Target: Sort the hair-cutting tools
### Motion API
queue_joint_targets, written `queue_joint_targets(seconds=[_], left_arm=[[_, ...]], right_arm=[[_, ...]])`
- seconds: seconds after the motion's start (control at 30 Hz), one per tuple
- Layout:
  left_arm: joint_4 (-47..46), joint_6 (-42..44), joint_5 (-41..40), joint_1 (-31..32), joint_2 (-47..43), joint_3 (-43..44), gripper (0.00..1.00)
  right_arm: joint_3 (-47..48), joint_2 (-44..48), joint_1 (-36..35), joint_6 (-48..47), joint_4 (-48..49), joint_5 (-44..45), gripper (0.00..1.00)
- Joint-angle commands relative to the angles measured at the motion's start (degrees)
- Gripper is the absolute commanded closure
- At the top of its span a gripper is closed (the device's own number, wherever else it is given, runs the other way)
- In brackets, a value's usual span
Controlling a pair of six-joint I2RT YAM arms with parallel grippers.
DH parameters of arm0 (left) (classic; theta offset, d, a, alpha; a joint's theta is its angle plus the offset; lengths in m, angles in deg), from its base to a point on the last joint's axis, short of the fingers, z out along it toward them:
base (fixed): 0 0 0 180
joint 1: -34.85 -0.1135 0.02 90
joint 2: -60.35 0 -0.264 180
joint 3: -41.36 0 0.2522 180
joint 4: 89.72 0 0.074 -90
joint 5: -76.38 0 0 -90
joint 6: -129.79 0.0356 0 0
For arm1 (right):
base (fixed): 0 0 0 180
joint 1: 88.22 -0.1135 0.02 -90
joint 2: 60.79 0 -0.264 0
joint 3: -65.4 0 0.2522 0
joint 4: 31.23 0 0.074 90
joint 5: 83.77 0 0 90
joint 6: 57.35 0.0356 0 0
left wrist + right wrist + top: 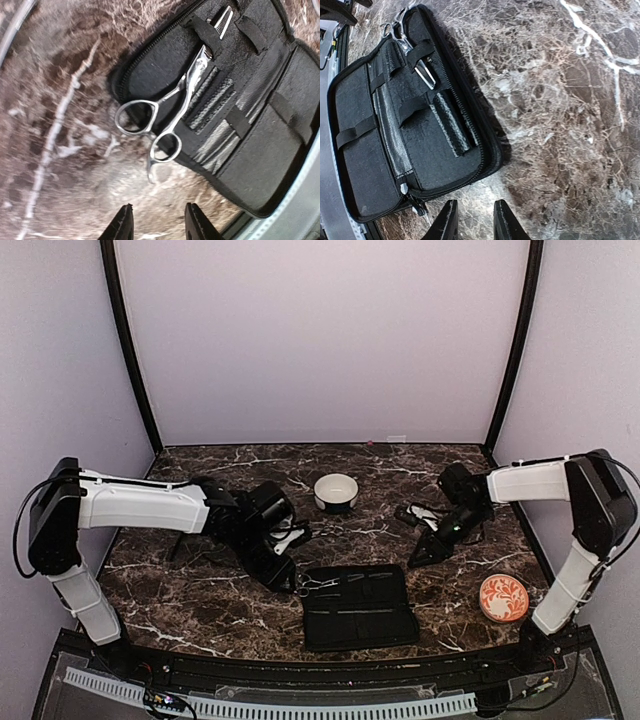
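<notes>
**Left arm** (140, 505): white shell, black joints. It reaches from its base at the near left toward the centre of the counter, wrist pitched down.

**Left gripper** (285, 578): black, hanging just left of the case. The jaws stand apart with nothing between them; in the wrist view (159, 225) only counter shows in the gap.

**Right arm** (530, 482): same build, folded in from the near right, forearm pointing left.

**Right gripper** (422, 555): tilted down, right of and slightly beyond the case. The jaws are apart and empty (474, 222).

**Counter** (200, 610): dark brown marble pattern with white veins, glossy.

**Walls** (320, 340): plain and pale, with black posts (130, 350) at the far corners.

**Scissors** (187, 92): polished silver metal. The blades are tucked under a strap at the left end of the case, and the two ring handles stick out past its left edge over the counter.

**Case** (360, 612): flat black fabric, zipped round its edge. It lies open at the near centre, with elastic straps across both halves.

**Toothed silver piece** (425, 74): narrow and strapped inside the case.

**Black stick-like piece** (451, 125): matte, lying inside the case beside it.

**Bowl** (336, 492): round, white inside with a dark outer wall, standing at the far centre, well apart from the case.

**Disc** (503, 597): round, orange with a white scroll pattern, at the near right.
</notes>
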State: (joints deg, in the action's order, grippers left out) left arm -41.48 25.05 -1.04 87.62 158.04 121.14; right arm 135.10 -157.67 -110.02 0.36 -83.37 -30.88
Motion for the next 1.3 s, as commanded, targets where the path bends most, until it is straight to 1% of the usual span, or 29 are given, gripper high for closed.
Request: queue_joint_targets(seconds=[0.0, 0.1, 0.2, 0.27, 0.33, 0.4, 0.47, 0.57, 0.7, 0.83, 1.27], left_arm=[[-3.3, -7.7, 6.4, -0.8, 0.5, -1.7, 0.68], [-3.9, -9.4, 5.9, -1.0, 1.7, -1.7, 0.71], [-5.4, -10.4, 5.6, -1.2, 2.7, -1.7, 0.77], [-5.5, -11.0, 4.4, -1.4, 3.6, -1.3, 0.79], [-5.0, -11.4, 2.6, -1.4, 4.8, -0.5, 0.79], [-5.1, -11.4, 1.7, -1.4, 5.8, 0.2, 0.77], [-5.4, -11.5, 1.3, -1.4, 6.7, 0.8, 0.74], [-5.9, -11.0, 2.1, -1.4, 8.1, 1.8, 0.74], [-6.1, -10.5, 3.2, -1.4, 9.3, 3.1, 0.75], [-6.2, -10.3, 3.0, -1.4, 9.5, 3.5, 0.80], [-6.5, -9.1, 2.8, -1.4, 10.7, 5.0, 0.83]], right_arm=[[-0.2, -1.1, -0.8, -1.1, -1.6, -1.9, 0.76], [-0.2, -1.4, -0.8, -1.1, -1.7, -1.7, 0.76], [-0.1, -2.1, -1.0, -1.1, -1.8, -1.4, 0.76], [0.0, -2.4, -1.0, -1.1, -1.8, -1.2, 0.76], [0.0, -2.3, -1.0, -1.1, -1.8, -1.3, 0.77], [0.0, -2.1, -1.1, -1.0, -1.7, -1.1, 0.77], [0.0, -2.0, -1.1, -1.0, -1.6, -0.8, 0.77], [0.0, -2.3, -1.0, -0.9, -1.6, -0.3, 0.77], [-0.1, -2.5, -1.0, -1.1, -1.4, 0.2, 0.78], [-0.1, -2.3, -1.0, -0.9, -1.3, 0.4, 0.78], [-0.1, -2.5, -1.0, -0.7, -1.1, 0.9, 0.78]])
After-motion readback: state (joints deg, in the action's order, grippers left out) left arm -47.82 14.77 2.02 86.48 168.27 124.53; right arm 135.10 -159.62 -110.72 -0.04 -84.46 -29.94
